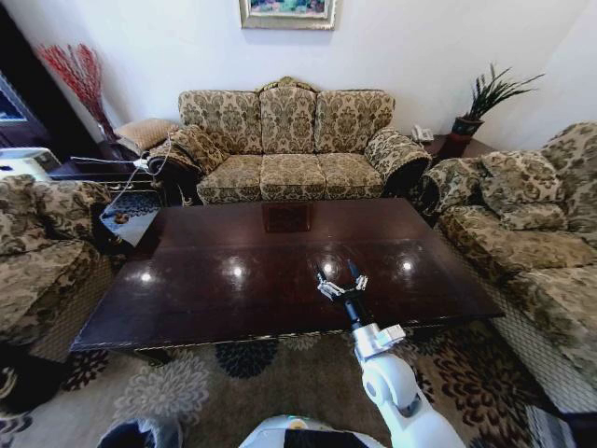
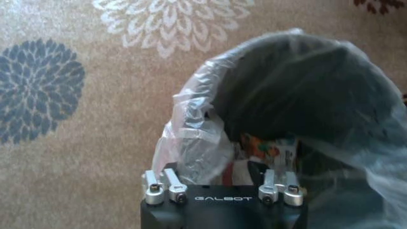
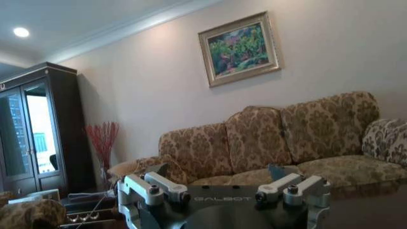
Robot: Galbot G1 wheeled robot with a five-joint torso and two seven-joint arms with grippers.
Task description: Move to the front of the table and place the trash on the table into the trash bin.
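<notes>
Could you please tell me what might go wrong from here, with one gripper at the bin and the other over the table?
1. The left gripper sits right at the trash bin, beside the loose plastic liner. Pulling away could snag the bag and drag it off the rim.
2. The right gripper, open, hangs low over the glossy table. A careless move down might scrape the wood.

Bright room; ceiling lights glare on the glossy table.
</notes>
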